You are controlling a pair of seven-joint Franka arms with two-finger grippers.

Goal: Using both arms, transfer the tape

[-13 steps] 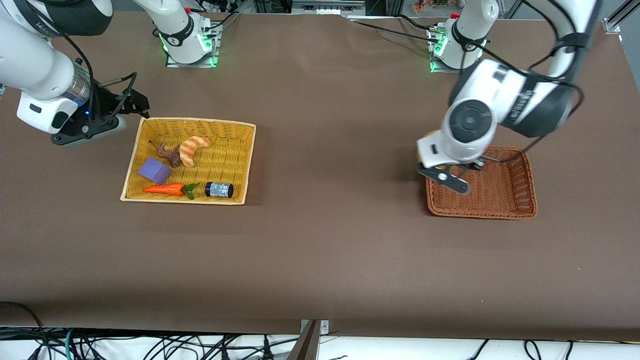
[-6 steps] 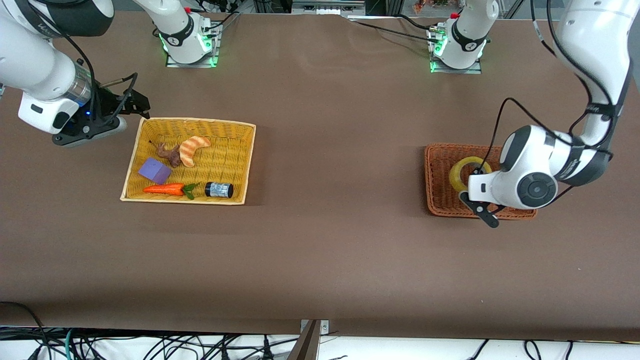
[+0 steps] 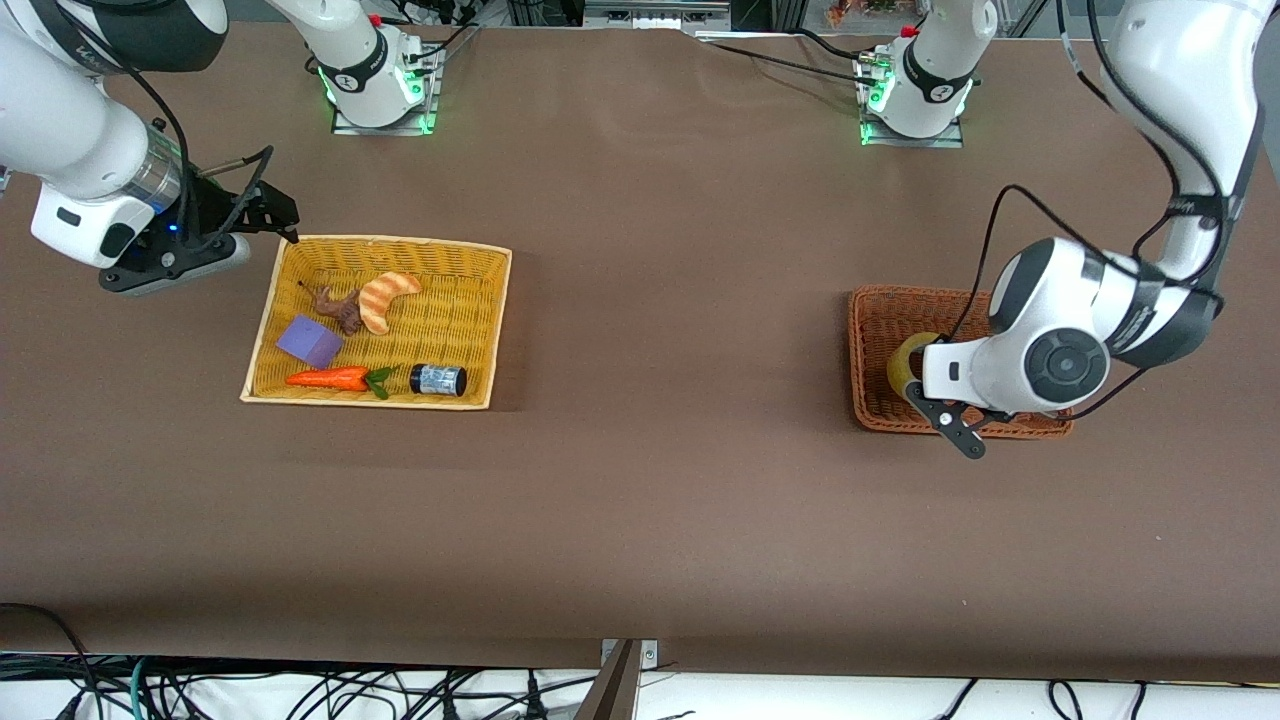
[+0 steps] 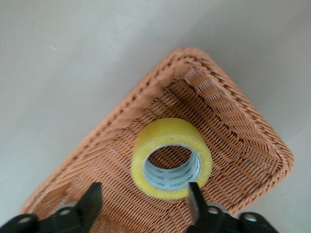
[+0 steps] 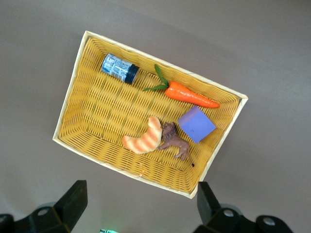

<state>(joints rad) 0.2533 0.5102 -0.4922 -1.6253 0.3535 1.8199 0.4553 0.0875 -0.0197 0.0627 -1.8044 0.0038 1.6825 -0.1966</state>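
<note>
The tape [image 4: 171, 158] lay in the brown basket [image 3: 870, 320] toward the left arm's end of the desk [image 3: 660, 500], tipped so that its hole faced partly upward, and the wrist view showed it free of any grip. The left gripper [image 4: 143, 206] hung over that basket with its fingers [image 4: 91, 204] parted; one finger lined up over the roll's rim but was well above it, the other stood well clear over the weave. Judged from how things lay, the tape was delivered and the step in hand was to let go cleanly and leave. Doing that well would call for fingers spread fully, so that the near finger could not catch the sticky yellow rim and drag the roll along. A straight rise would suit better than a low sideways sweep, since a nudge could slide the light wicker across the desk. The roll, resting on a curved edge, looked likely to roll or flop flat if knocked, though the walls should contain it. The right gripper [image 5: 141, 206] waited, fingers apart and empty, over the desk beside the yellow basket [image 3: 290, 250], which held a croissant [image 3: 386, 298], a jar [image 3: 438, 379], a carrot [image 3: 330, 379], a purple block [image 3: 309, 341] and a small brown figure [image 3: 340, 308].
</note>
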